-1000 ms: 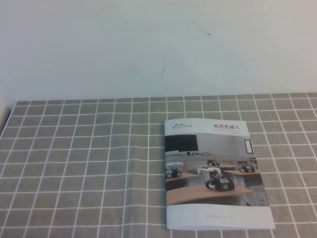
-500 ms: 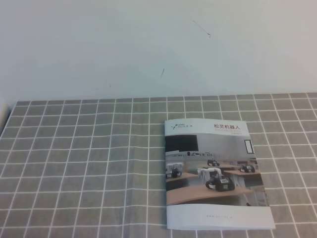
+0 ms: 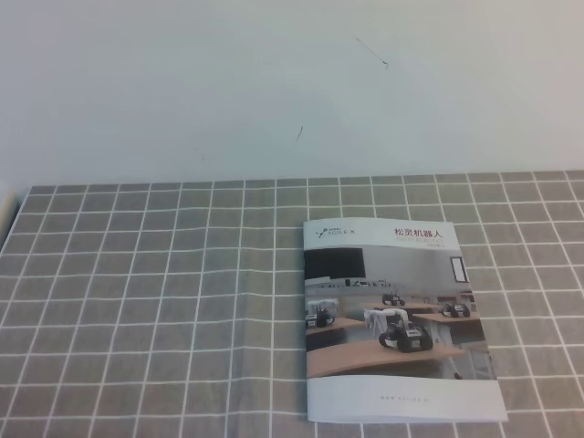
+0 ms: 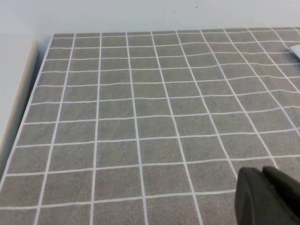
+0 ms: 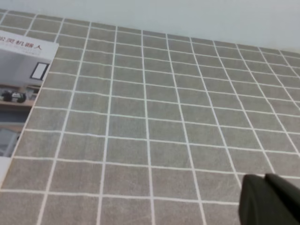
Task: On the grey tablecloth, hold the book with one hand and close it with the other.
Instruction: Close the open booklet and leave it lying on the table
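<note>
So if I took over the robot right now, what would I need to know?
Left gripper: away from the book, off to its left; open or shut unclear.
Right gripper: above bare cloth right of the book; open or shut unclear.
The book lies closed, cover up, on the grey tablecloth, with nothing holding it.
Done: book is shut.
Left: apparently nothing.

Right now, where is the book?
In the exterior high view, the book lies closed, cover up, on the grey tablecloth, right of centre near the front edge.

Nothing visibly changes: the closed book lies at the same lower-right spot on the cloth.
</note>
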